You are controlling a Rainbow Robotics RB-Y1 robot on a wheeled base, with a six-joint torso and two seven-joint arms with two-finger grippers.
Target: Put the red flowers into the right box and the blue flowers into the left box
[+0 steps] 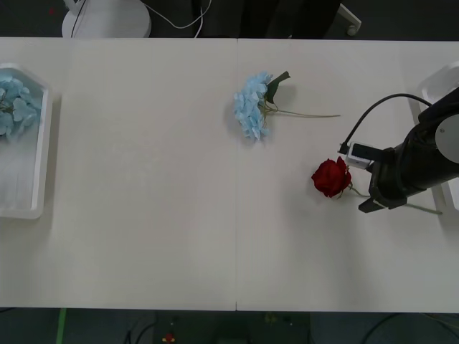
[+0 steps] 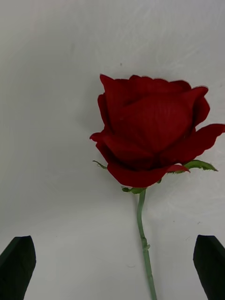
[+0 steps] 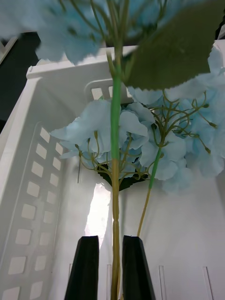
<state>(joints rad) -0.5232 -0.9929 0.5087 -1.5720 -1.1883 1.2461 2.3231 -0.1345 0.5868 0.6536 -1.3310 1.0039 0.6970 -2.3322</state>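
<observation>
A red flower (image 1: 331, 177) lies on the table at the right, its stem pointing right under my right arm (image 1: 412, 168). In the right wrist view that rose (image 2: 150, 136) lies just ahead of my open right gripper (image 2: 112, 274), and its stem runs between the two black fingers (image 2: 18, 265). My left gripper (image 3: 115, 269) is opening around the stem of a blue flower (image 3: 115, 140), held over the left box (image 3: 42, 154), where other blue flowers (image 3: 173, 140) lie. The left box (image 1: 39, 158) sits at the table's far left. A corner of the right box (image 1: 436, 84) shows at the far right.
One more blue flower (image 1: 252, 104) lies at the middle back of the white table (image 1: 158, 215), bloom to the left and stem to the right. A black cable (image 1: 373, 115) arcs over my right arm. A white stand base (image 1: 107, 18) sits beyond the table's far edge.
</observation>
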